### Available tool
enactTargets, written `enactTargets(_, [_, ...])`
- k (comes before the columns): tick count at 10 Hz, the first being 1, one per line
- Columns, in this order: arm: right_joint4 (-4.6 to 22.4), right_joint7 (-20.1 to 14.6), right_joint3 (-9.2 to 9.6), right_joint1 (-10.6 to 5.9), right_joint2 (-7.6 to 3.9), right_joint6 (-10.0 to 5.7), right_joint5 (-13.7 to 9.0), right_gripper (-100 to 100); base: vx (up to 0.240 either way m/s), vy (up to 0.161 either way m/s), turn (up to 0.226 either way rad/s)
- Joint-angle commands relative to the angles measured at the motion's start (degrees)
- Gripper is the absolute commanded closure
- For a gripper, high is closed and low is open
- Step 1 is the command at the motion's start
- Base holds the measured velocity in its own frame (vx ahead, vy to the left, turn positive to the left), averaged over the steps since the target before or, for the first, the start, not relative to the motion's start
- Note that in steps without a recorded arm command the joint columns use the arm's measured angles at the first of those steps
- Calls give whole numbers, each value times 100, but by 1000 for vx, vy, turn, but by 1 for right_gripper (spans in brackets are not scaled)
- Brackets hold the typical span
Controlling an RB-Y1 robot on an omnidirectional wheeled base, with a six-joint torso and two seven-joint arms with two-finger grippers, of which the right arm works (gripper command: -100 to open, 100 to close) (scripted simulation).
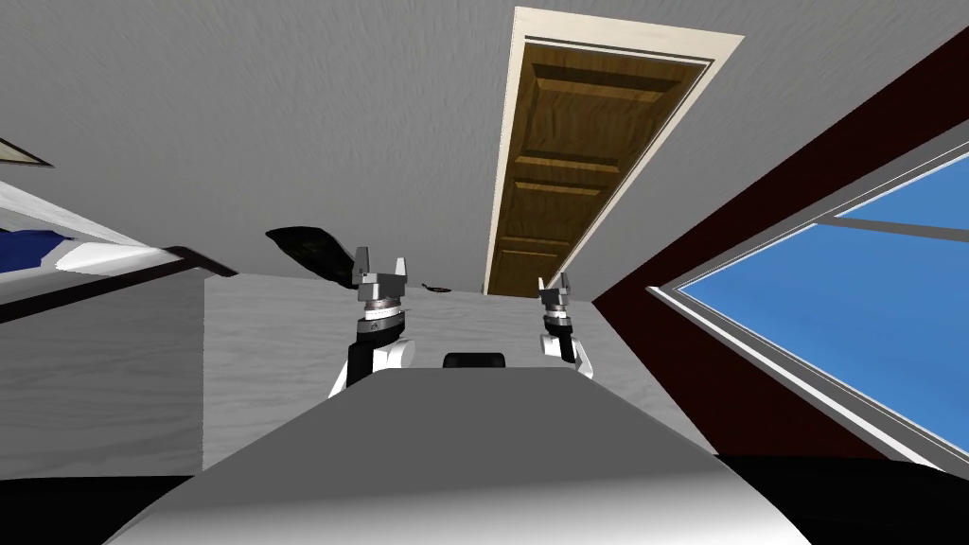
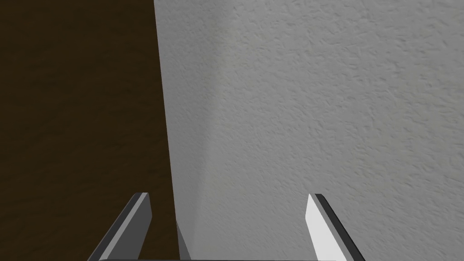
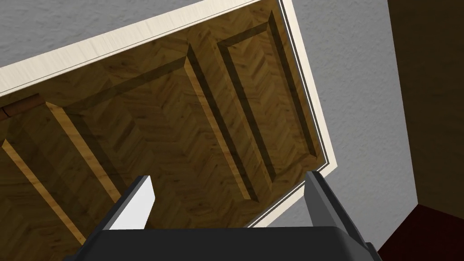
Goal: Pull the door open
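A brown panelled wooden door (image 1: pixel 577 161) in a cream frame (image 1: pixel 504 142) stands shut in the grey wall ahead, right of centre. My right gripper (image 1: pixel 555 284) is raised in front of the door's lower part, some way off, open and empty. Its wrist view looks along the open fingers (image 3: pixel 136 206) at the door's panels (image 3: pixel 149 131) and the frame's corner (image 3: pixel 317 149). No handle can be made out. My left gripper (image 1: pixel 381 270) is held up to the left, open, its fingers (image 2: pixel 136 222) facing a grey wall beside a dark brown surface.
A dark red wall (image 1: pixel 757 246) with a large window (image 1: pixel 852 293) runs along the right. A bed (image 1: pixel 85 255) with white and blue bedding stands at the left. A black shape (image 1: pixel 308 251) lies by the wall's foot left of the left gripper. Light floor (image 1: pixel 284 360) lies ahead.
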Motion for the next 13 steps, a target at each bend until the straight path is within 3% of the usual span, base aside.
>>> enactTargets(1, [277,-249,-54,-77,-23,-68,24,-100,100,34,43])
enactTargets(13, [2217,-2136,-518,-696,-261,-421,178,-100,107,37,41])
